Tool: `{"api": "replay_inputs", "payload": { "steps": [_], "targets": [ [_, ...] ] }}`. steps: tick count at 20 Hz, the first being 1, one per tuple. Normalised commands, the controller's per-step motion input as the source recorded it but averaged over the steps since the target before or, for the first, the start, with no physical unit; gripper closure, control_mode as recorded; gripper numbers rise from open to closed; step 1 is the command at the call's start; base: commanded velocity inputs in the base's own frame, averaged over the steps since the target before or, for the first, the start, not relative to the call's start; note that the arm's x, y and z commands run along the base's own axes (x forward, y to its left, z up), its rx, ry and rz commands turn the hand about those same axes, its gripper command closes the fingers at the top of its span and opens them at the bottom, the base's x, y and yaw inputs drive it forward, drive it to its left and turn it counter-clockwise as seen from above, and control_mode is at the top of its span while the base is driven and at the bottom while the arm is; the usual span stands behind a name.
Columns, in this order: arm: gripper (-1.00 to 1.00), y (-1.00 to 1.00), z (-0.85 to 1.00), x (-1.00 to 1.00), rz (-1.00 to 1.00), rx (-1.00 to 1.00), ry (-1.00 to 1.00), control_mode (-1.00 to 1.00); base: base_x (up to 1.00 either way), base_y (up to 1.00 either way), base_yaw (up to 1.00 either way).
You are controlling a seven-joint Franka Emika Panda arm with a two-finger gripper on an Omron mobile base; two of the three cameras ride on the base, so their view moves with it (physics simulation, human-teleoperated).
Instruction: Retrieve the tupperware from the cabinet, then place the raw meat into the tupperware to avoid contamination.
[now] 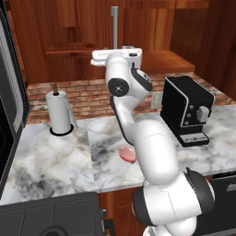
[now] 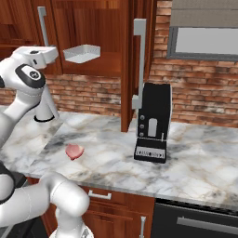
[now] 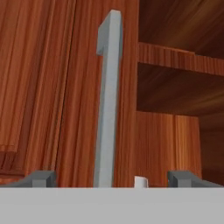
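We have the gripper [image 3: 111, 179] raised at the cabinet [image 2: 93, 28], its fingers spread wide and holding nothing, with a silver door handle [image 3: 107, 100] standing between the tips in the hand view. The right-hand door hangs open, edge toward us, and the tupperware [image 2: 82, 53] sits on the bare lower shelf, just beside the hand in the right base view. The raw meat [image 2: 74, 151] lies on the marble counter [image 2: 195, 162], well apart from the coffee machine [image 2: 152, 123] and the paper-towel roll [image 1: 60, 113]. We judge the risk is the hand catching the handle or door edge, or nudging the light box deeper instead of straddling it.
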Motion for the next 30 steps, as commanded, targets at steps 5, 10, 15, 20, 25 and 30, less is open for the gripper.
{"api": "replay_inputs", "payload": {
  "steps": [5,10,15,20,25,30],
  "targets": [
    [-1.0,0.09,-0.07,0.32,0.0,0.0,0.0,-1.0,0.0,0.0,0.0],
    [-1.0,0.13,-0.08,0.32,0.0,0.0,0.0,-1.0,0.0,0.0,0.0],
    [-1.0,0.11,-0.06,0.33,0.0,0.0,0.0,-1.0,0.0,0.0,0.0],
    [-1.0,0.05,-0.05,0.34,0.0,0.0,0.0,-1.0,0.0,0.0,0.0],
    [-1.0,0.0,-0.03,0.35,0.0,0.0,0.0,-1.0,0.0,0.0,0.0],
    [-1.0,-0.02,-0.02,0.37,0.0,0.0,0.0,-1.0,0.0,0.0,0.0]
  ]
}}
